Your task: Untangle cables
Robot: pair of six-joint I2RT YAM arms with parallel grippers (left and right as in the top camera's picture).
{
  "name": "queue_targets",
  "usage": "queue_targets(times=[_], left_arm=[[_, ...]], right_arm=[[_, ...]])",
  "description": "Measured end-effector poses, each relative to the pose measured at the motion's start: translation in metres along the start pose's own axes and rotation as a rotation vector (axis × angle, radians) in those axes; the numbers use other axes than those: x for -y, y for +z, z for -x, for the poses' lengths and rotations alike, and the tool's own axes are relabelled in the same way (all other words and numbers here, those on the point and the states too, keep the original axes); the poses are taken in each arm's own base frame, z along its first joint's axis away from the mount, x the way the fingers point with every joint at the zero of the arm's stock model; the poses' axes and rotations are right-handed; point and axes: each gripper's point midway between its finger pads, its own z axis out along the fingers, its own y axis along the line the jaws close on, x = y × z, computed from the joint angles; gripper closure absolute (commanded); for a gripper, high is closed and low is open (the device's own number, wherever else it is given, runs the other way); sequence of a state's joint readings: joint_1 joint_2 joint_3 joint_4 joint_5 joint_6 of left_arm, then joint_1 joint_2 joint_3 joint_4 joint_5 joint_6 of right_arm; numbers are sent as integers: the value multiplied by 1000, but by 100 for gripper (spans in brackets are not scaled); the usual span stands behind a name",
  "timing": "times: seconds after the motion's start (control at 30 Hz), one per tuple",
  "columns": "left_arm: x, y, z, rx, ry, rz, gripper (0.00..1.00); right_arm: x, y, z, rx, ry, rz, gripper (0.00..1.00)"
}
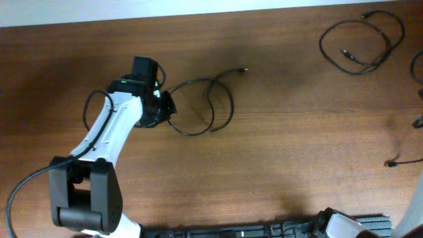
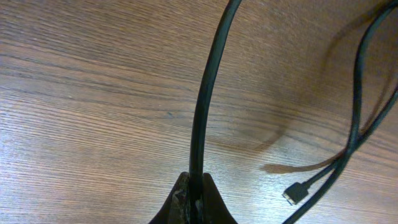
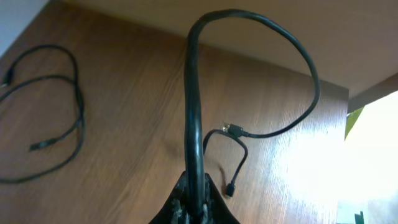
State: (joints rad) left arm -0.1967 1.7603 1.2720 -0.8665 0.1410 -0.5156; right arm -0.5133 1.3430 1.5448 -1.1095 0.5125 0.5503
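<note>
Rising from between closed tips: looped cable (image 2: 204, 106) in left pincer (image 2: 194, 193); arched cable (image 3: 194, 112) in right pincer (image 3: 198, 190).

Wooden table (image 1: 284, 172), cable loop (image 1: 232, 106) centre, second loop (image 1: 357, 73) top-right

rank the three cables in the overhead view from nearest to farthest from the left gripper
1. looped cable, centre, held in the left gripper
2. coiled cable, top right corner
3. right-edge cable, far right, lower down

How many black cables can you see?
3. Centre cable, pinched by the left gripper; loose coiled cable top right; third cable at the right edge, in the right gripper.
</note>
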Motion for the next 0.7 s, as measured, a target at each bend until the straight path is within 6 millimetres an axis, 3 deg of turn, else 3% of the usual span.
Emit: queue_targets(times=[0.1,0.23,0.4,0.47,0.5,0.53,0.6,0.67,0.7], left_arm=[[4,1,-3,9,27,23,100],[2,1,-2,15,29,35,100],[2,1,-2,18,29,39,100],[2,1,-2,18,29,39,100],[2,1,-2,18,29,39,100],[2,1,-2,18,29,39,100],[2,1,-2,17,29,38,100],[2,1,-2,18,29,39,100],[2,1,-2,18,29,39,100]], right_arm=[[-18,38,-5,-46,-17,-24,96],[-42,98,-30,-149,-79,-77,96],[-43,183,-95,-354,-186,-215,96],[-37,205,-116,-416,-213,-257,95],[-33,215,-126,-445,-223,-278,90],[-28,225,-136,-476,-232,-300,75],[-19,238,-148,-514,-233,-330,66],[-10,248,-149,-519,-209,-345,29],[-6,251,-146,-517,-200,-347,17]])
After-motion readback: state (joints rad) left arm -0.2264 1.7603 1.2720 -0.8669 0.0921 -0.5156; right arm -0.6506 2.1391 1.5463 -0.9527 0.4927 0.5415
